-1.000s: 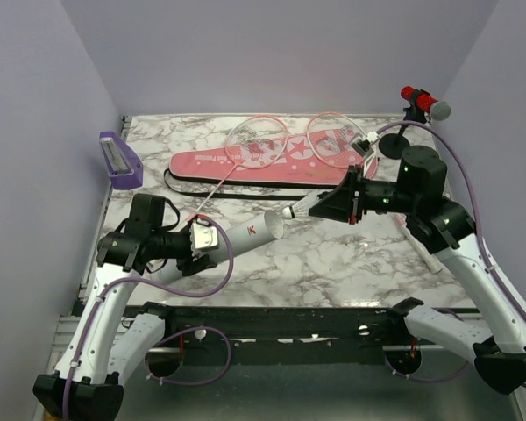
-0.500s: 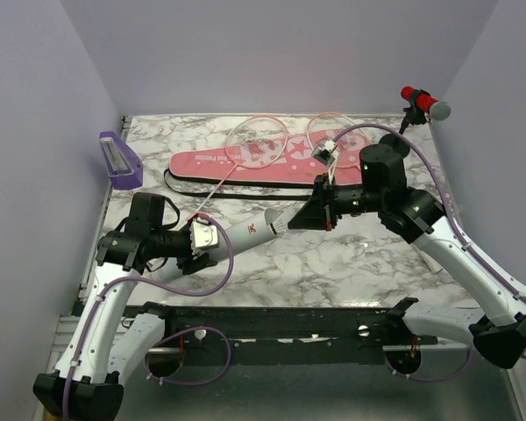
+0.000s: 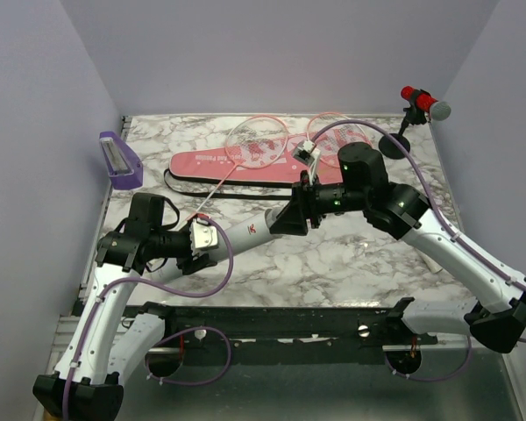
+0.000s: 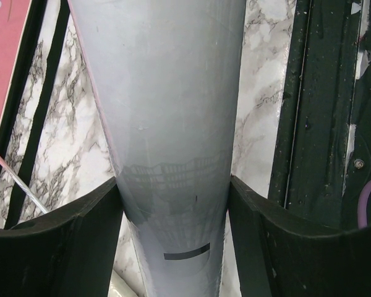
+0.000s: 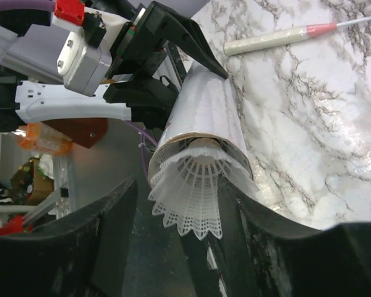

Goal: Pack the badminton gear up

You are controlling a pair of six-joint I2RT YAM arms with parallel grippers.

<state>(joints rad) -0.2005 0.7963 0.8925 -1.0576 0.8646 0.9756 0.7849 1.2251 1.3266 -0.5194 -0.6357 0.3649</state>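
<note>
My left gripper is shut on the long white tube, its black fingers pressed on both sides of the tube. The tube slants up to the right over the table. In its open end sits the white shuttlecock, skirt sticking out. My right gripper stands open around that skirt, fingers apart from it. Two pink-framed rackets lie with their heads on the pink racket bag at the back. One white racket handle rests on the marble.
A purple box stands at the back left corner. The red-and-grey microphone on its black stand is at the back right. The bag's black strap runs along the marble beside the tube. The black rail lines the near edge.
My right arm has carried the shuttlecock left into the tube's mouth. Its jaws, shut on it before, have now opened. The left arm has held still.
</note>
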